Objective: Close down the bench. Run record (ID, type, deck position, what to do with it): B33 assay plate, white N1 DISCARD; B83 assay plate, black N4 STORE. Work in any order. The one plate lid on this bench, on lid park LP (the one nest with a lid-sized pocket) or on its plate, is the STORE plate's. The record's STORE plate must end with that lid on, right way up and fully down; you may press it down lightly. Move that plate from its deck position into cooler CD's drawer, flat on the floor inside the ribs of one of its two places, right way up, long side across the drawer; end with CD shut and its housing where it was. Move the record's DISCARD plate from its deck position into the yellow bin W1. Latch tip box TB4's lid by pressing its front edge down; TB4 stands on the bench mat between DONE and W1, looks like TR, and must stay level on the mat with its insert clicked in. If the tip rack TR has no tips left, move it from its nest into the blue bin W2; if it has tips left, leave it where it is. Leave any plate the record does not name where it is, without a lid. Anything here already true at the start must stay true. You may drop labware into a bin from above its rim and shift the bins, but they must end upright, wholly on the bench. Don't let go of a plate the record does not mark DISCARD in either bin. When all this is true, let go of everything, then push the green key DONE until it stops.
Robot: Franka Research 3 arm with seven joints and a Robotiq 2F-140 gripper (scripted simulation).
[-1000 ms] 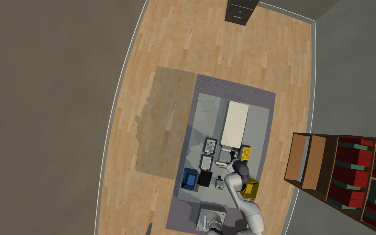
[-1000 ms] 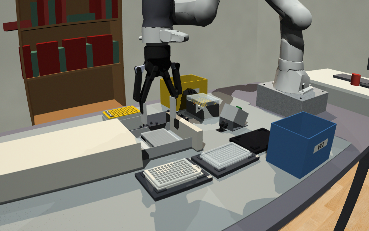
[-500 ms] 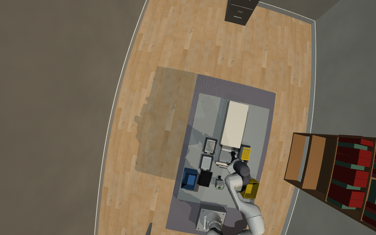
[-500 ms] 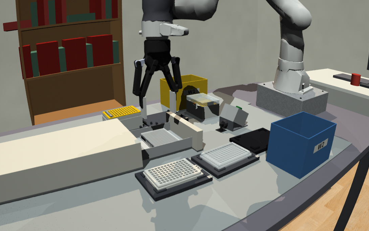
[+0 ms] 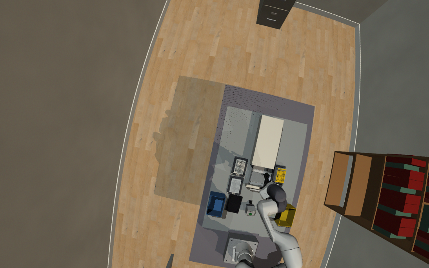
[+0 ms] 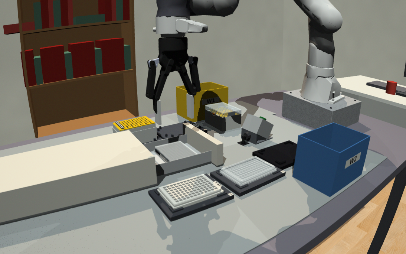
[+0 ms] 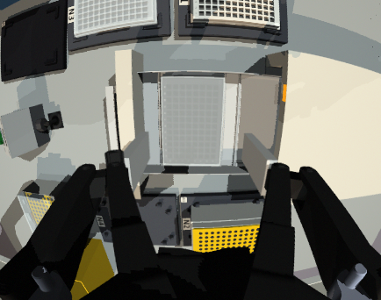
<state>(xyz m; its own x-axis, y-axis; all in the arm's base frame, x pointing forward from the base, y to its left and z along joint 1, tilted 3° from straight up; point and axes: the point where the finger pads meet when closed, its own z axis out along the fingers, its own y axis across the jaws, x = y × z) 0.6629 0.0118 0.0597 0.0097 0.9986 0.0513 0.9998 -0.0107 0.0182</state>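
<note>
Lidded plate (image 6: 175,150): lies in the open drawer (image 6: 183,159), mid-desk; stowing looks done.
Fingers (image 6: 190,106): half open, empty, above the drawer.
Left: shut drawer, bin white plate (image 6: 190,188), latch tip box (image 6: 223,116), press DONE (image 6: 262,118).

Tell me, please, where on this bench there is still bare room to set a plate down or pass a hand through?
Bare mat runs along the near edge, in front of the cooler housing and the two plate nests. Another bare strip lies between the blue bin W2 and the arm's pedestal. It is crowded around the open drawer, tip box, DONE key and yellow bin.
</note>
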